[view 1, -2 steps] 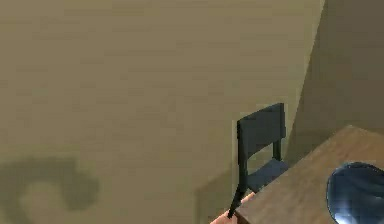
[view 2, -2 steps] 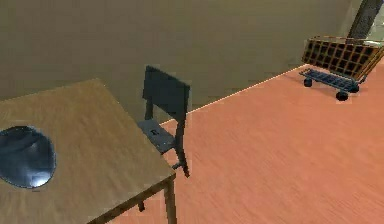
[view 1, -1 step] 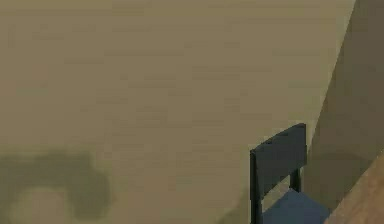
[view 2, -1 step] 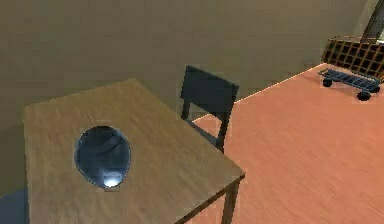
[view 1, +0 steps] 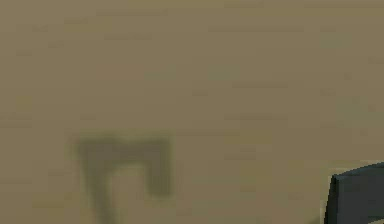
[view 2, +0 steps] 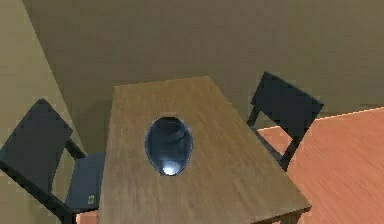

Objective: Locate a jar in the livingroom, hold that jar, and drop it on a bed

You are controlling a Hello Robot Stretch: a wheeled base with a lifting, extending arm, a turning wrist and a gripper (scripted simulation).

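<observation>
A dark, glassy round vessel (view 2: 170, 145), probably the jar, sits mid-surface (view 2: 230, 180), with a chair (view 2: 285, 110) at its 2 o'clock. It looks slippery and breakable, so grip its sides. The hand's state cannot be told.

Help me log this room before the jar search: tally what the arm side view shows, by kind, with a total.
Wooden table: 1
Dark chairs: 2, one at the view's left, one at its right
Dark glossy oval thing on the table: 1
Total: 4
</observation>
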